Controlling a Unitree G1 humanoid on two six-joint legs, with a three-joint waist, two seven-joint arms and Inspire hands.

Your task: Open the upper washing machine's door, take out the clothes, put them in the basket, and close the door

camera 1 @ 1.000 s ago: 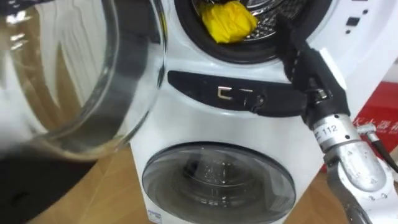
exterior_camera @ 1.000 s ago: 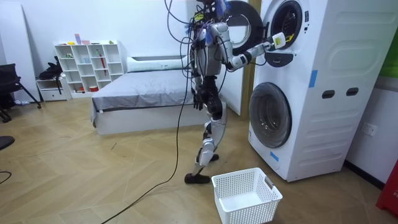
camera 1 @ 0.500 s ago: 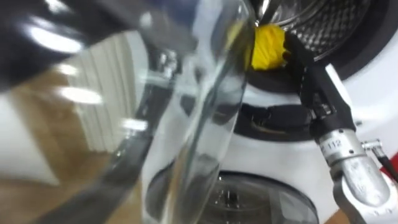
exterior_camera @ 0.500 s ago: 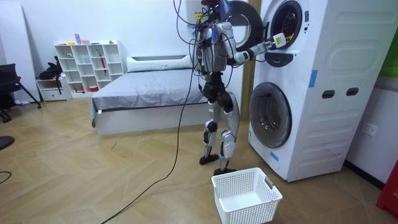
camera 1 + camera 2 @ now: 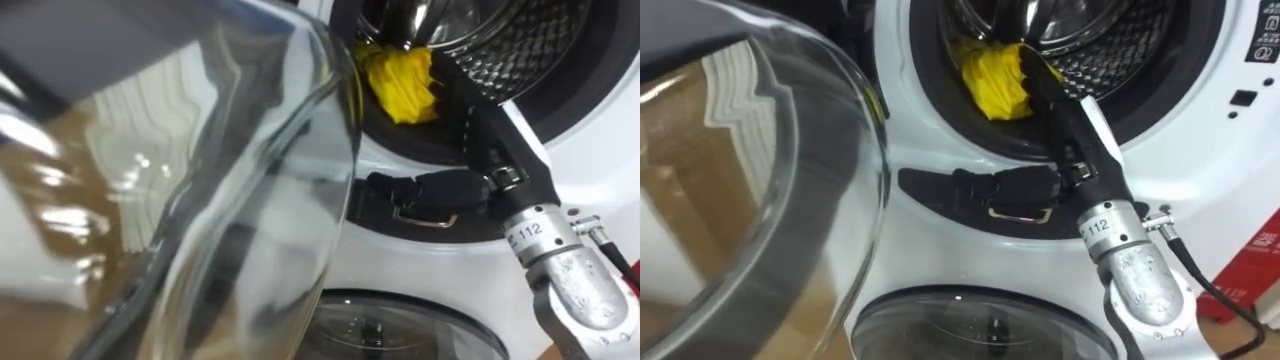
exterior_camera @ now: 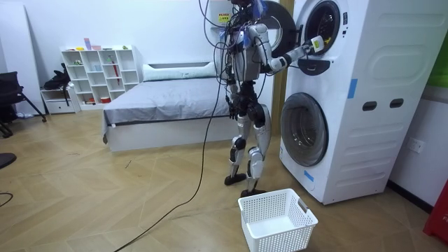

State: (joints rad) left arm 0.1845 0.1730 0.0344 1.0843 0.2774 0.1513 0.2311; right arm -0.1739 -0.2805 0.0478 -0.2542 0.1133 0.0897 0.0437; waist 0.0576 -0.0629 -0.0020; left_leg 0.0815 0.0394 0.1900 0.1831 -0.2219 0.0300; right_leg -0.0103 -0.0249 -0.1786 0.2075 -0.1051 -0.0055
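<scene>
Glass of the swung-open door of the upper washing machine looms across the left of the robot's eye views, with wooden floor showing through it. Just right of the door's edge, a crumpled yellow cloth lies at the lower lip of the steel drum, partly over the dark door seal and not yet lifted out. The robot's right hand reaches up into the opening from the lower right, its dark fingers laid against the cloth. Whether they have clamped on it cannot be told. Below the opening sits a dark recessed handle, and under that the shut round door of the lower machine. Seen from across the room, the robot stands upright at the stacked machines, arm raised to the upper drum, with a white laundry basket on the floor by its feet, no clothes visible in it. The task looks to be at its first grasp: the reach is made, while pulling the cloth clear remains.
</scene>
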